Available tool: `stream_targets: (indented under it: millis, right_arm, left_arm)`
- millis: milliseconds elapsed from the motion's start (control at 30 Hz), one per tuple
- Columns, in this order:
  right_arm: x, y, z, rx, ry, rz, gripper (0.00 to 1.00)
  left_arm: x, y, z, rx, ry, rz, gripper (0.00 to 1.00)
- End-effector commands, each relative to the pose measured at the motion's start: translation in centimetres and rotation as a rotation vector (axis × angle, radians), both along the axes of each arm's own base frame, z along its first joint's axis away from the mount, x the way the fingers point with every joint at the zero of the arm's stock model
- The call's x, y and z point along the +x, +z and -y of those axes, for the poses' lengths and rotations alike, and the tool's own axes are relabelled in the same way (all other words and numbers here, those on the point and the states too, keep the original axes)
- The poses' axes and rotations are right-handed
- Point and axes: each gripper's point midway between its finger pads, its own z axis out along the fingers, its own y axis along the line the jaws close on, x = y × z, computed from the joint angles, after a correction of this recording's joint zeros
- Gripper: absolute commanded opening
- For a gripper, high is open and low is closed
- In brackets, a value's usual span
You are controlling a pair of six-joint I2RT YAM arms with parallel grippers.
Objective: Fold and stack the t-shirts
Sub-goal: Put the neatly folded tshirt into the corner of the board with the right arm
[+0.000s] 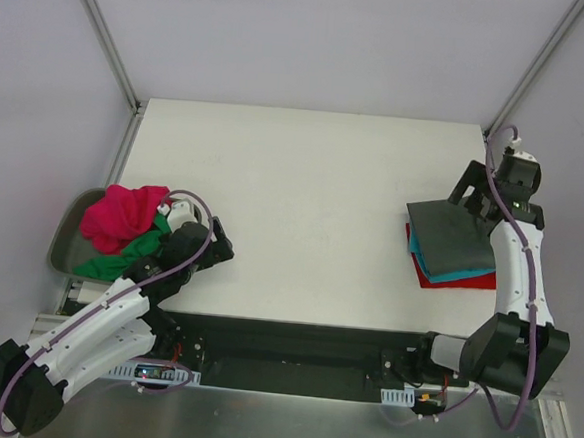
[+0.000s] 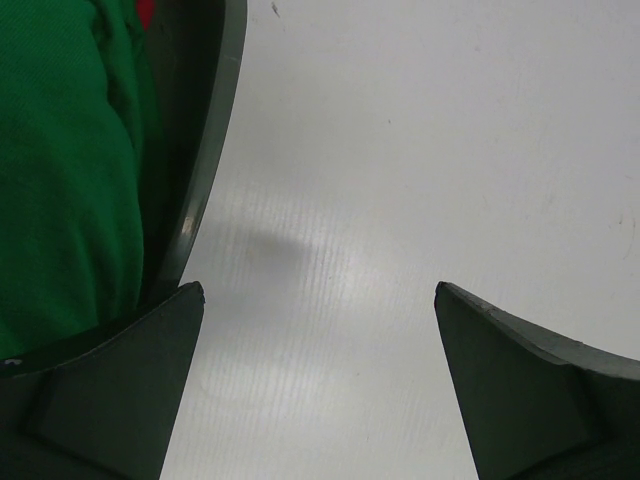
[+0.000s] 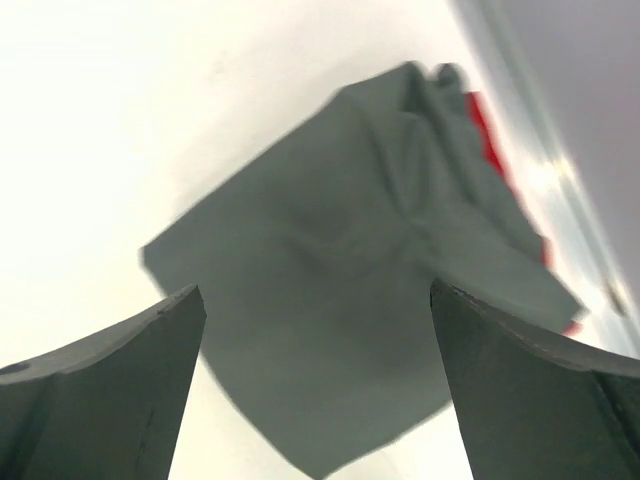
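Note:
On the right of the table, a folded dark grey t-shirt (image 1: 449,238) lies on top of a teal one (image 1: 460,276) and a red one (image 1: 473,284). My right gripper (image 1: 482,197) hangs open and empty well above the stack's far edge. In the right wrist view the gripper (image 3: 315,288) has the grey shirt (image 3: 340,260) below it, with the red shirt's edge (image 3: 490,140) beyond. A crumpled magenta pink shirt (image 1: 122,212) and a green shirt (image 1: 119,259) fill the tray on the left. My left gripper (image 1: 218,249) is open over bare table beside the tray. In the left wrist view the gripper (image 2: 319,287) has the green shirt (image 2: 60,170) to its left.
The dull grey-green tray (image 1: 63,238) sits at the table's left edge; its rim (image 2: 205,170) curves close to my left finger. The white table (image 1: 305,180) lies between tray and stack. Metal frame posts rise at the back corners.

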Motion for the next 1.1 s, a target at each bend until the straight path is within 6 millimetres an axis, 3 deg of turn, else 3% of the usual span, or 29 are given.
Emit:
stream_targets:
  millis: [0, 200, 467, 567, 800, 1067]
  right_arm:
    - [3.1, -1.1, -5.0, 0.318, 0.205, 0.103, 0.96]
    - [5.0, -4.2, -2.9, 0.42, 0.165, 0.014, 0.96]
    - [8.9, -7.4, 1.8, 0.349, 0.115, -0.034, 0.96]
    - [9.8, -7.6, 2.3, 0.385, 0.122, -0.025, 0.96]
    - [11.6, -5.7, 2.5, 0.471, 0.182, 0.065, 0.96]
    - [12.7, -8.6, 3.9, 0.535, 0.14, 0.034, 0.96]
  left_arm:
    - [0.3, 1.3, 1.0, -0.054, 0.001, 0.01, 0.99]
    - [0.1, 1.0, 0.9, -0.066, 0.016, -0.008, 0.99]
    - [0.1, 0.7, 1.0, -0.056, 0.009, -0.024, 0.99]
    - [0.1, 0.5, 1.1, -0.053, 0.006, -0.034, 0.99]
    - [0.4, 0.7, 1.2, -0.034, 0.003, -0.041, 0.99]
    - [1.7, 1.7, 1.6, 0.009, -0.009, -0.043, 0.99]
